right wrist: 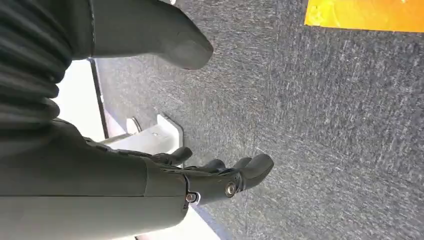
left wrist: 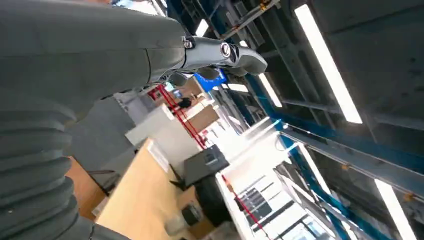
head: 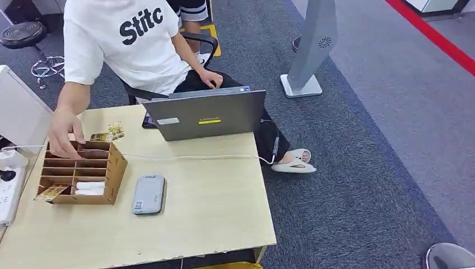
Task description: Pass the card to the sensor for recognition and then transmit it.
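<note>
Head view shows the cards (head: 107, 134) lying beside the wooden rack (head: 78, 174) on the table's (head: 224, 202) left side, nearer my left hand (left wrist: 220, 52) (both hands empty, fingers loose; right hand (right wrist: 220, 175) hanging above carpet).

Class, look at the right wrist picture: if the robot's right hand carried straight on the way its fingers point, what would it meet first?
The right hand, holding nothing, points its fingers toward the grey carpet. Nothing else lies in that line, so it would probably meet carpet first, though depth is unclear.

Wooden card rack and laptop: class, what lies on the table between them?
In the head view, a white cable crosses the table between the card rack and laptop.
</note>
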Robot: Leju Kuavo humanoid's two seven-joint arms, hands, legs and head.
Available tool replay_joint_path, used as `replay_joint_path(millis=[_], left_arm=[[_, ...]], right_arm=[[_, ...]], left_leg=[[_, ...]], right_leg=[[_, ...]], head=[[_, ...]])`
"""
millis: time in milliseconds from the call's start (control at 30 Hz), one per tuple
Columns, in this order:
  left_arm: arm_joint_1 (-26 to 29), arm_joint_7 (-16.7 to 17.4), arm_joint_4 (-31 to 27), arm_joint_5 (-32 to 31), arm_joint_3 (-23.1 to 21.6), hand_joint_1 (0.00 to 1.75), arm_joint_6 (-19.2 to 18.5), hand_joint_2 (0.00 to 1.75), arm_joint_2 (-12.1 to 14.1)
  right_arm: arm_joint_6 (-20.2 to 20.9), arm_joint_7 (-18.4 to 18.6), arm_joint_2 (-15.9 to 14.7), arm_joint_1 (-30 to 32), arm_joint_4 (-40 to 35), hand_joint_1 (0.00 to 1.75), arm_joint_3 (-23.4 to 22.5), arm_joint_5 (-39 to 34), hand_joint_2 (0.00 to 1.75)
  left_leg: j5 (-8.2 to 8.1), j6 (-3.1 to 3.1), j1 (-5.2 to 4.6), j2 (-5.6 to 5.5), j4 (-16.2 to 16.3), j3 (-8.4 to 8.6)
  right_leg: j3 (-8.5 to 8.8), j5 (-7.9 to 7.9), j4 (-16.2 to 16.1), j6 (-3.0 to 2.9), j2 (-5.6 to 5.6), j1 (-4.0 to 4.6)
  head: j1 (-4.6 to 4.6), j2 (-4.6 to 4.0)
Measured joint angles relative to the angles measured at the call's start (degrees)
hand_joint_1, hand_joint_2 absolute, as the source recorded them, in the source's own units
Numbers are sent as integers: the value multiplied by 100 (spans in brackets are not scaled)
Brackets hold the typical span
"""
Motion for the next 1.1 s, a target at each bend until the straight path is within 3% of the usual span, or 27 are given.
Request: replay_joint_path(millis=[67, 167, 267, 300, 400, 467, 567, 667, 833, 933, 1067, 1100], left_arm=[[-15, 134, 112, 77, 164, 0, 0, 175, -57], [-408, 814, 1025, 363, 635, 0, -94, 175, -98], [-1247, 996, 2773, 86, 1794, 0, -190, 175, -15], [-1492, 1150, 3764, -45, 2342, 0, -149, 175, 150], [-2104, 1700, 5842, 272, 3420, 0, -337, 175, 456], [-2348, 1830, 6946, 396, 3922, 0, -317, 175, 555], [-2573, 2012, 7955, 301, 4280, 0, -275, 175, 599], [-2743, 3244, 8709, -922, 4443, 0, -99, 175, 623], [-2917, 4225, 9579, -2605, 4319, 0, -96, 175, 575], [-2934, 4143, 9874, -3600, 3900, 0, -179, 175, 505], [-2908, 3989, 10118, -4777, 3026, 0, -295, 175, 487], [-2902, 3943, 10137, -4809, 2849, 0, -293, 175, 485]], right_arm=[[-26, -31, 4, 1, 0, 0, 0, -2, 175], [-142, -118, 17, 0, 2, 0, 0, 4, 175], [-184, -118, 31, -2, 2, 0, 11, 97, 175], [-181, -116, 31, 0, 2, 0, 13, 148, 175], [-282, -172, 31, 3, 2, 0, 68, 290, 175], [-310, -208, 28, -4, 0, 0, 136, 361, 175], [-330, -227, 22, -3, 0, 0, 171, 376, 175], [-376, -349, 13, -4, 0, 0, 203, 400, 175], [-426, -409, -18, -4, 0, 0, 238, 433, 175], [-571, -341, -41, -2, 0, 0, 275, 485, 175], [-934, -358, -63, 0, -11, 0, 273, 376, 175], [-1012, -339, -74, 0, -13, 0, 273, 413, 175]], left_leg=[[0, 1, -4, 0, 0, 0], [2, 5, -15, -7, -1, 1], [3, 5, -12, -4, -5, 8], [3, 5, -10, 3, -5, 12], [5, 6, -12, -4, -4, 12], [7, 9, -13, -4, -3, 12], [9, 13, -13, -28, 4, 0], [7, 16, -22, -29, 7, 2], [10, 18, -20, -27, 9, 4], [10, 18, -19, -27, 10, 3], [11, 17, -17, -26, 10, 3], [11, 17, -17, -27, 10, 4]], right_leg=[[2, 0, 0, 0, 0, -1], [3, 0, 0, 1, -9, -10], [9, 0, 1, 1, -6, -11], [9, 0, 1, 1, 3, -10], [10, 0, 1, 1, -5, -11], [11, 0, 1, 1, -8, -10], [14, 2, -5, 5, -30, -10], [13, 5, -7, 10, -30, -19], [12, 12, -7, 20, -30, -19], [11, 12, -7, 21, -29, -19], [11, 13, -7, 21, -27, -19], [11, 12, -6, 21, -27, -18]], head=[[4, 0], [4, 0], [11, 0], [2, 0], [-9, 0], [-15, 0], [13, 0], [29, 0], [22, 0], [20, 0], [20, 0], [20, 0]])
